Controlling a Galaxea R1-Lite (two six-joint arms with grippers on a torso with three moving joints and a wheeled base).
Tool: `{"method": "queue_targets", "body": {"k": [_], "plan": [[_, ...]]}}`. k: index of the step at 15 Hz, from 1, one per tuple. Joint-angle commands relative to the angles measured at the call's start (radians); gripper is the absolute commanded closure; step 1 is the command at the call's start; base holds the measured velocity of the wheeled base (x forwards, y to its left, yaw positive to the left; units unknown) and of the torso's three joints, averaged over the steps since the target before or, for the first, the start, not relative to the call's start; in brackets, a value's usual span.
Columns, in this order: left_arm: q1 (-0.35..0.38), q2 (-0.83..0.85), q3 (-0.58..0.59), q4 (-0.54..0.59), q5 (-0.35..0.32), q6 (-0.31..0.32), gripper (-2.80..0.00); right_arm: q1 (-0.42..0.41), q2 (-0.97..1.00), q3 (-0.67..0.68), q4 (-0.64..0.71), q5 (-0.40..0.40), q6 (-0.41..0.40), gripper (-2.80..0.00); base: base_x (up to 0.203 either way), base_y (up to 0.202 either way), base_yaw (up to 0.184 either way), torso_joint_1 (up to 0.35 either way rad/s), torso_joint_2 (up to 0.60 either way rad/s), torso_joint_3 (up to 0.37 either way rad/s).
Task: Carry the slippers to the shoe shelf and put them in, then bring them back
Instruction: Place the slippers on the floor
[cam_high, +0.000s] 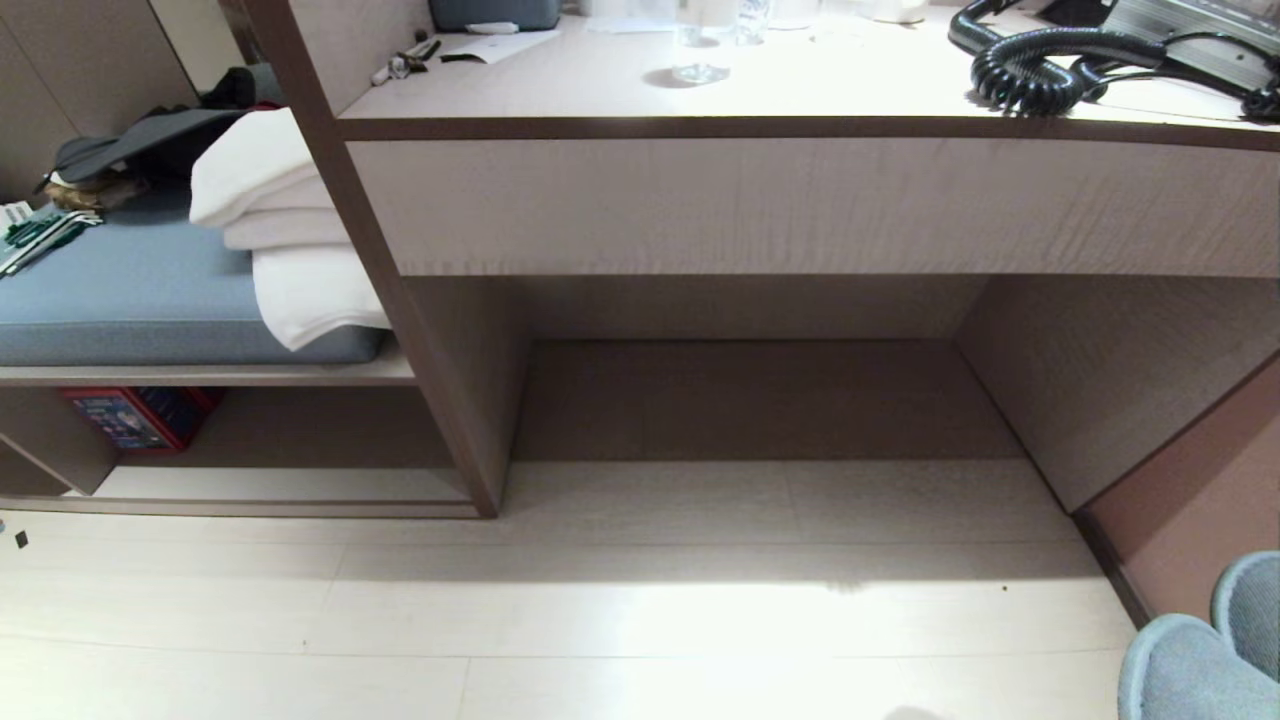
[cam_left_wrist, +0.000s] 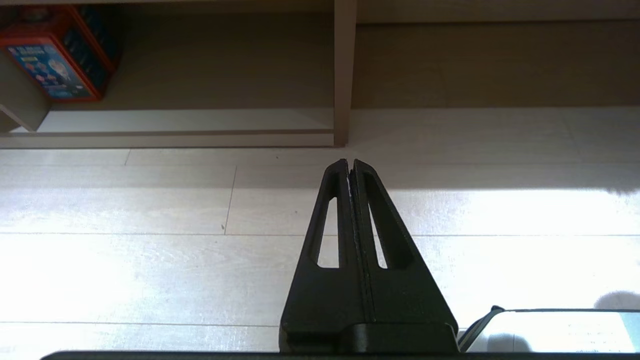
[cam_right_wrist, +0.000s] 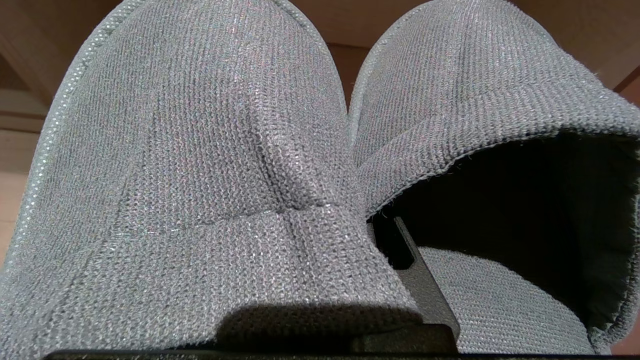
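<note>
The slippers (cam_right_wrist: 320, 165) could slip out, because the right gripper (cam_right_wrist: 400, 260) pinches only their soft back edges, and they could go into the wrong hole under the table (cam_high: 800, 200). The shoe shelf (cam_left_wrist: 175, 122) lies ahead of the left gripper (cam_left_wrist: 350, 165), whose jaws are pressed together and hold nothing.

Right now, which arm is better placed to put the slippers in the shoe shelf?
The right. The right gripper is already shut on the slippers, one finger inside a slipper opening. The left gripper is shut and empty over the floor, though the shoe shelf lies to the robot's left.
</note>
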Motion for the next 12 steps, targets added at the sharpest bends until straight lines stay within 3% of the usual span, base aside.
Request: {"method": "queue_targets", "body": {"k": [1,12], "plan": [[0.0,0.0,0.0,0.0,0.0,0.0,0.0,0.0,0.002,0.0,0.0,0.001,0.0,0.0,0.0,0.0,0.0,0.009,0.0,-0.193],[0.0,0.0,0.0,0.0,0.0,0.002,0.0,0.0,0.002,0.0,0.0,-0.001,0.0,0.0,0.0,0.0,0.0,0.004,0.0,-0.198]]}}
